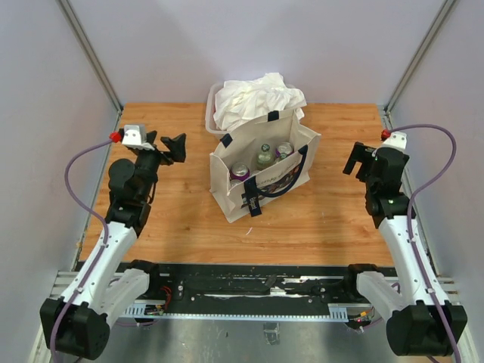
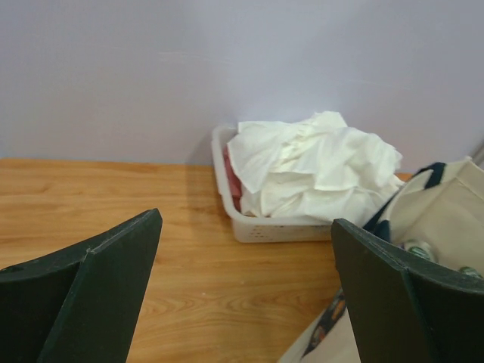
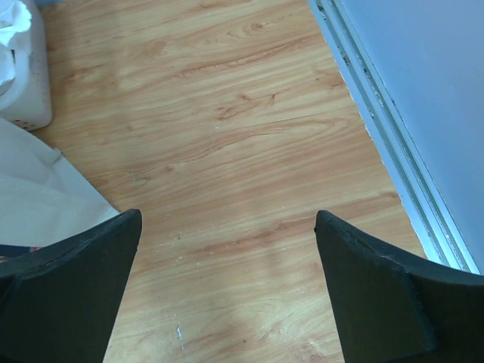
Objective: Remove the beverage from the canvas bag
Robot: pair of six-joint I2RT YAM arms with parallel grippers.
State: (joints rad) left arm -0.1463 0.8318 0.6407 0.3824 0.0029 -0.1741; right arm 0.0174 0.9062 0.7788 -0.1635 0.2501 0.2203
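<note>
The cream canvas bag (image 1: 266, 181) with navy handles stands open at the table's middle. Three beverages stand in it: a purple can (image 1: 240, 171), a green-capped bottle (image 1: 265, 156) and another can (image 1: 284, 150). My left gripper (image 1: 166, 141) is open and empty, left of the bag and apart from it. In the left wrist view (image 2: 246, 220) the bag (image 2: 446, 200) shows at the right edge, with a drink top (image 2: 418, 247) just visible. My right gripper (image 1: 353, 159) is open and empty, right of the bag. In the right wrist view (image 3: 228, 218) the bag's cloth (image 3: 38, 204) lies at the left.
A clear plastic tub (image 1: 211, 113) heaped with white cloth (image 1: 253, 98) stands just behind the bag; it also shows in the left wrist view (image 2: 272, 227). Grey walls close in the table on three sides, with a metal rail (image 3: 386, 136) along the right edge.
</note>
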